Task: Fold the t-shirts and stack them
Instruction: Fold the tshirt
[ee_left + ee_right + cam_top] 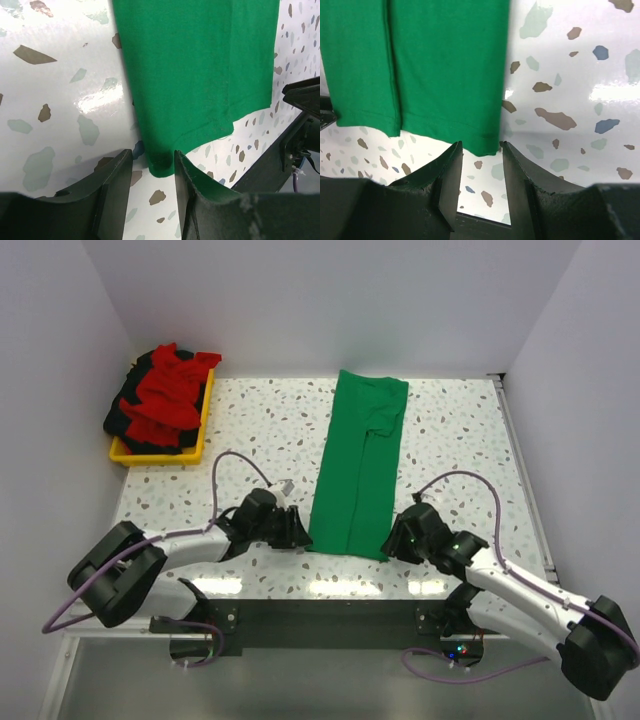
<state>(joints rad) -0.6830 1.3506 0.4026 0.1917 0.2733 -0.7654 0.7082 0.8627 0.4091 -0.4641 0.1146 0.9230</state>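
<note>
Top external view: the speckled tabletop (450,440) carries a green t-shirt (360,460), folded into a long strip that runs from the far edge toward the near edge, about midway across. A yellow tray (150,457) at the far left corner holds heaped red and black t-shirts (165,395). The left gripper (298,530) sits at the strip's near left corner and the right gripper (392,538) at its near right corner. Each has its fingers spread, with the cloth corner lying between them, perhaps just touching.
</note>
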